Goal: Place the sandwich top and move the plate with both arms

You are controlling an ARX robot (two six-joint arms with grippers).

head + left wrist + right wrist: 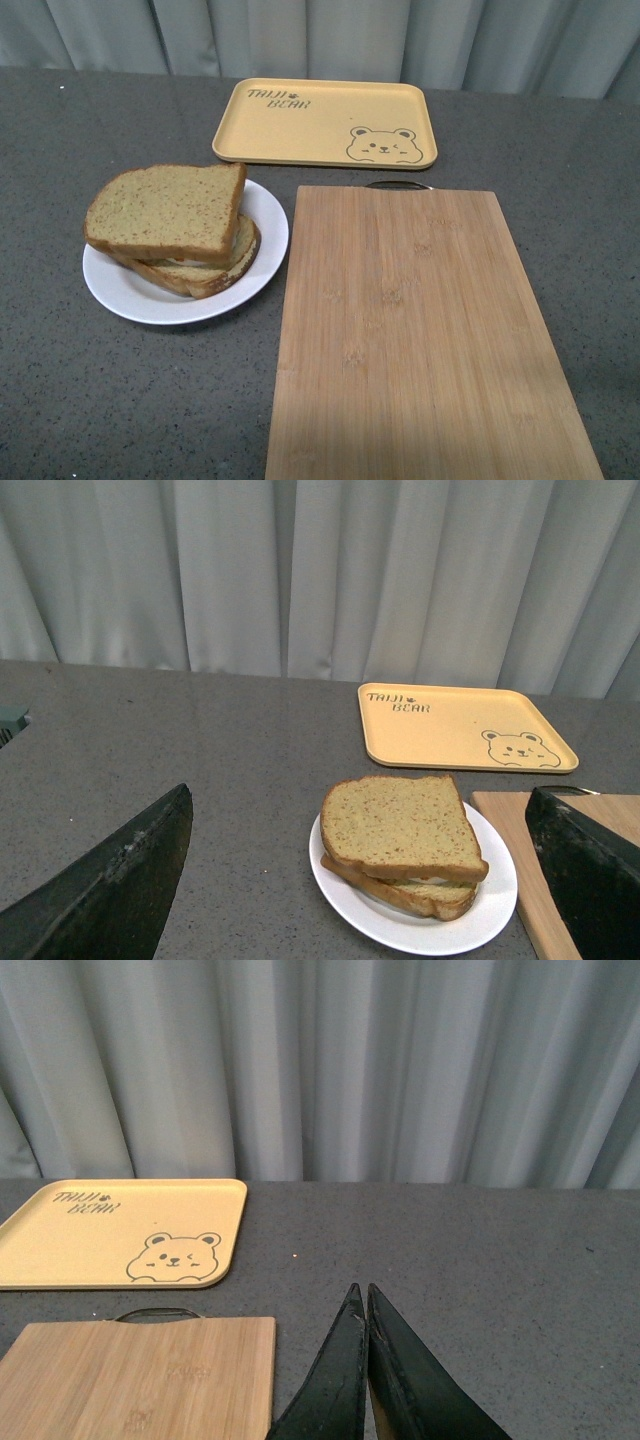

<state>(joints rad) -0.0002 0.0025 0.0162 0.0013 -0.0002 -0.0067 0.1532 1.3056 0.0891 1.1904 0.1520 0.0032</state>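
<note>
The top bread slice (165, 210) lay on a lower slice (205, 275) on the white plate (130, 295). A wooden board (420, 330) sat at the plate's 3 o'clock on the bench (60, 400), and a yellow tray (325, 122) at its 1 o'clock. The left jaws gaped, released; the right jaws were clenched on nothing.

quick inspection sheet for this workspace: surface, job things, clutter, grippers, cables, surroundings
surface: dark grey speckled tabletop, no spills seen
job's things: sandwich top lies slightly askew on a lower slice, both on the white plate, which sits beside the cutting board
clutter: bare wooden cutting board; yellow tray with a bear drawing behind it, nothing on it
grippers: left gripper open, above the table short of the plate; right gripper shut, holding nothing; neither shows in the front view
cables: nothing seen
surroundings: pale grey curtain behind the table
</note>
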